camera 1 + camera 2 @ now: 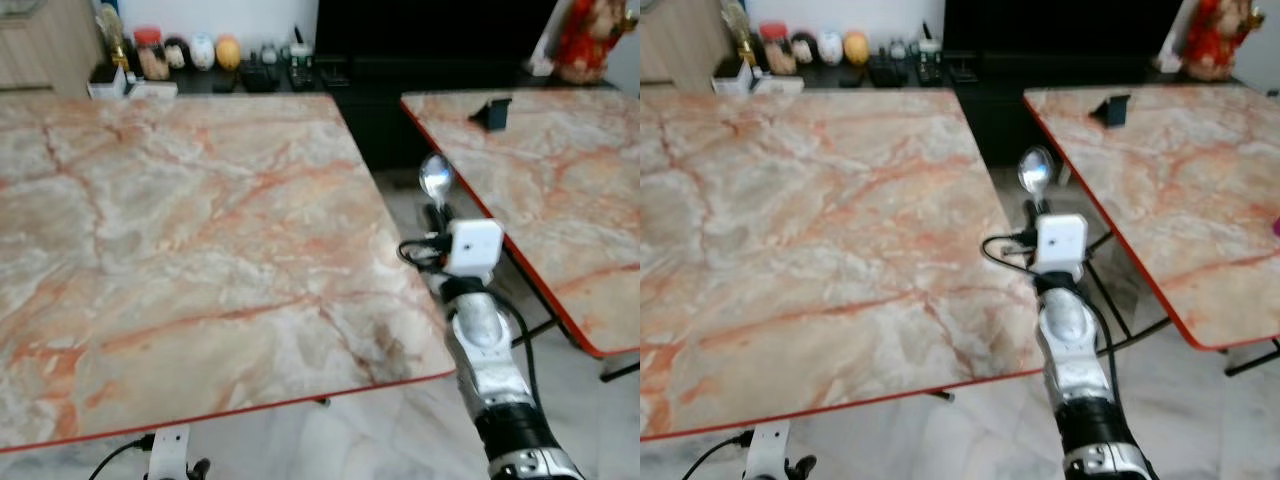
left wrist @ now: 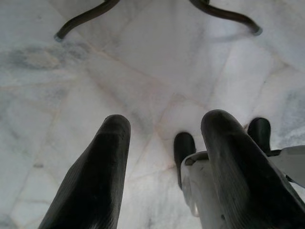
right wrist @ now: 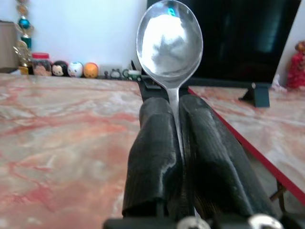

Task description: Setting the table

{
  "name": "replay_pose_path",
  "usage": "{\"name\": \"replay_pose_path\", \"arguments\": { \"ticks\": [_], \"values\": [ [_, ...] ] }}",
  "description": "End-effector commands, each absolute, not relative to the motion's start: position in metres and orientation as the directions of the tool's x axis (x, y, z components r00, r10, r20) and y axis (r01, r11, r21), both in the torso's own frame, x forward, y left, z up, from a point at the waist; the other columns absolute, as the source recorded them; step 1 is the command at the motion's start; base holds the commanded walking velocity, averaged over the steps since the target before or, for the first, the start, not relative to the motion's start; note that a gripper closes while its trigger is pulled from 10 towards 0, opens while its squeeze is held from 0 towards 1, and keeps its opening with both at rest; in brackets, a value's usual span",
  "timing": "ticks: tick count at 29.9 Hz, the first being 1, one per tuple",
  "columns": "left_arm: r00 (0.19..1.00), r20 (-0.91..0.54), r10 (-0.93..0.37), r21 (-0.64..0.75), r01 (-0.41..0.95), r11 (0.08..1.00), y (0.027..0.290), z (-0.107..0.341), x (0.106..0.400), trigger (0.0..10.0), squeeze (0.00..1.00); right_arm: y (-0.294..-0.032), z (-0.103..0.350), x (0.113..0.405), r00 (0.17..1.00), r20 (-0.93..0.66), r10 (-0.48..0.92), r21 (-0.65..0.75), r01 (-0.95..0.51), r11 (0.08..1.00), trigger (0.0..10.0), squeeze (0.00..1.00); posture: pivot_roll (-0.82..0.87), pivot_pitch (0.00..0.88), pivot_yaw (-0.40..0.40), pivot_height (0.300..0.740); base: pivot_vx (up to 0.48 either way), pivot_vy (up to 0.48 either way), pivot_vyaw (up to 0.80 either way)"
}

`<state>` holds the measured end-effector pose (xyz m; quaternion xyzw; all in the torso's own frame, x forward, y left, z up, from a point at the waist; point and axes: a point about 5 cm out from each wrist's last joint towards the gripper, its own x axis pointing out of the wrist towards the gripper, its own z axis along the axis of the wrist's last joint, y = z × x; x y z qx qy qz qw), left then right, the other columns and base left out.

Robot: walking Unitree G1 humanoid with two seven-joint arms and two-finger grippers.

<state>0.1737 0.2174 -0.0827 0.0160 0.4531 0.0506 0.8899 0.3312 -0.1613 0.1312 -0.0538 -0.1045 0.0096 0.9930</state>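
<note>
A shiny metal spoon (image 1: 436, 177) sticks up, bowl foremost, from my right gripper (image 1: 438, 214), which is shut on its handle. In the right wrist view the spoon (image 3: 169, 40) rises between the two black fingers (image 3: 155, 143) pressed against its stem. The gripper hovers just past the right edge of the large marble table (image 1: 180, 240), over the gap to a second marble table (image 1: 540, 170). My left gripper (image 2: 164, 143) hangs low, open, its fingers pointing down at the pale floor.
A dark phone stand (image 1: 492, 113) sits on the second table. Jars, figurines and small items (image 1: 190, 52) line a dark shelf behind the tables. A red figure (image 1: 585, 35) stands at the far right. Table legs (image 2: 86, 16) cross the tiled floor.
</note>
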Motion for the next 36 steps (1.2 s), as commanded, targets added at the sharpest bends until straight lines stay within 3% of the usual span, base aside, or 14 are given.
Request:
{"name": "replay_pose_path", "arguments": {
  "ticks": [1,26,29,36],
  "values": [
    [0.574,-0.813,0.098,0.079,-0.058,0.995,0.214,-0.084,0.173,10.0,0.0,-0.168,0.133,0.332,0.977,0.214,0.007,-0.105,0.016,0.994,10.0,0.0,-0.07,0.0,-0.044,0.74,0.0,0.0,0.0],
    [0.577,-0.811,0.099,0.096,-0.036,0.995,0.214,-0.083,0.174,10.0,0.0,-0.161,0.165,0.337,0.942,0.333,0.044,-0.15,0.007,0.989,10.0,0.0,-0.08,0.0,-0.044,0.74,0.0,-0.399,0.0],
    [0.609,-0.789,0.085,0.086,-0.028,0.996,0.211,-0.082,0.176,10.0,0.0,-0.161,0.166,0.337,0.94,0.337,0.043,-0.149,0.008,0.989,10.0,0.0,-0.08,0.0,-0.046,0.74,0.0,-0.433,0.0],
    [0.567,-0.818,0.093,0.094,-0.029,0.995,0.216,-0.087,0.163,10.0,0.0,-0.16,0.167,0.336,0.94,0.337,0.046,-0.153,0.007,0.988,10.0,0.0,-0.08,0.0,-0.046,0.74,0.0,-0.434,0.0]
  ]
}}
